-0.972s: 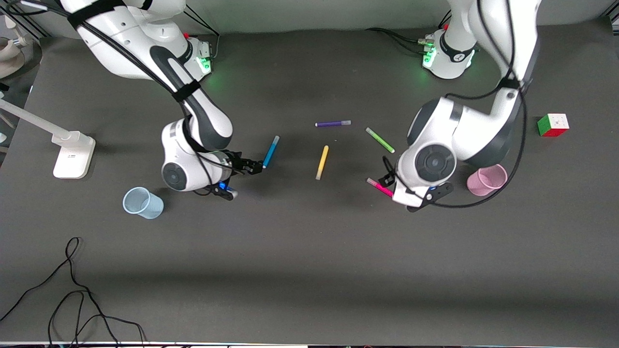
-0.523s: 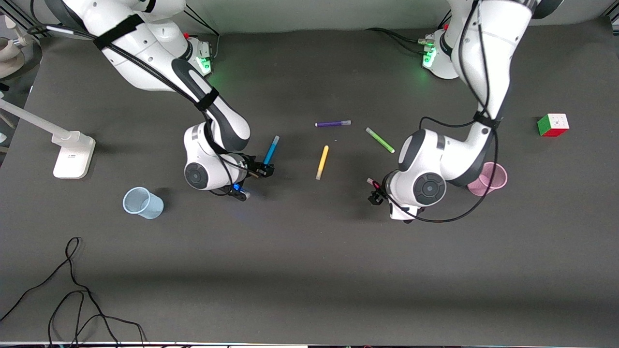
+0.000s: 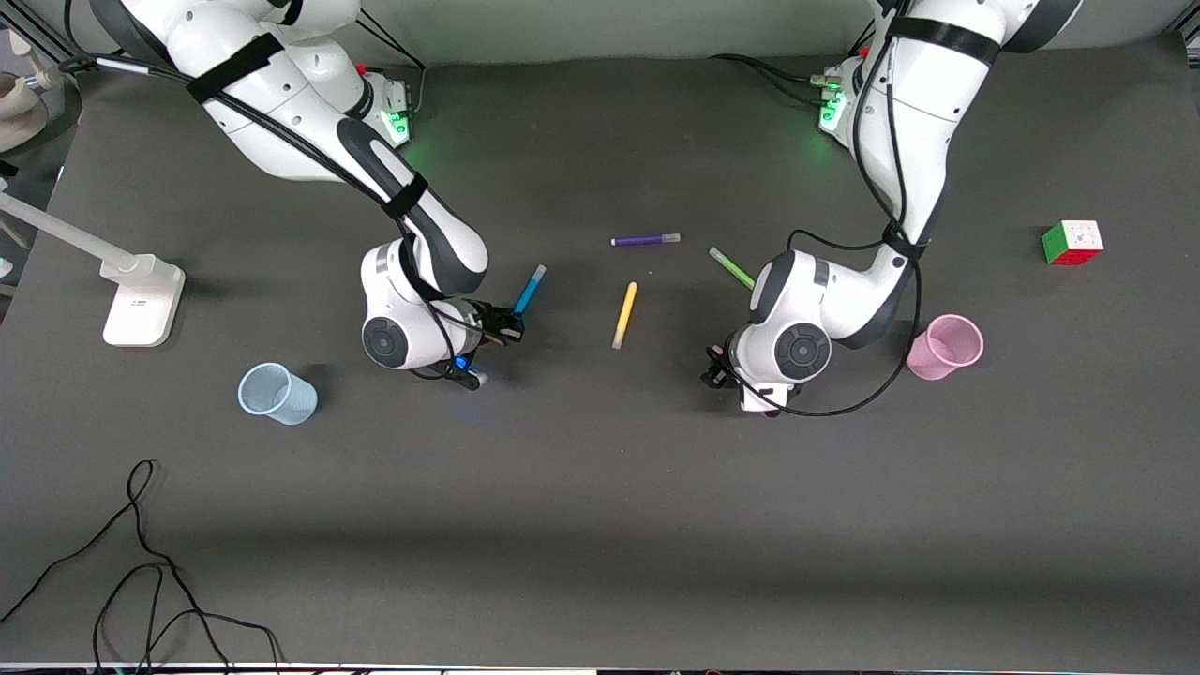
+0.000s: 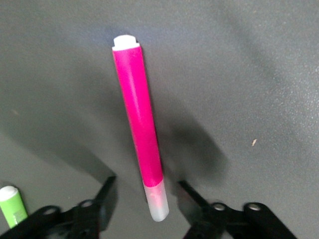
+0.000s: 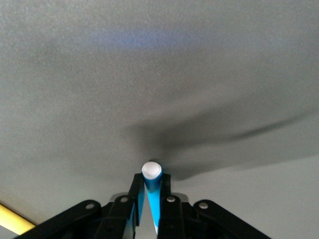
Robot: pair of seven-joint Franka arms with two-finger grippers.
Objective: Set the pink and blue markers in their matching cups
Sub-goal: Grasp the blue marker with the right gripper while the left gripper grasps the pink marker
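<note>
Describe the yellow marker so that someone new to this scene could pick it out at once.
Look at the middle of the dark table, between the two grippers. The yellow marker lies flat there on its own, nearer to the front camera than the purple marker. It is the only yellow one; the blue marker sits shut in the right gripper.

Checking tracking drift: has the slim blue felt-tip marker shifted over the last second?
Yes, slightly. The slim blue felt-tip marker, clamped in the right hand, now tilts steeper, its upper end nearer to the yellow marker.
</note>
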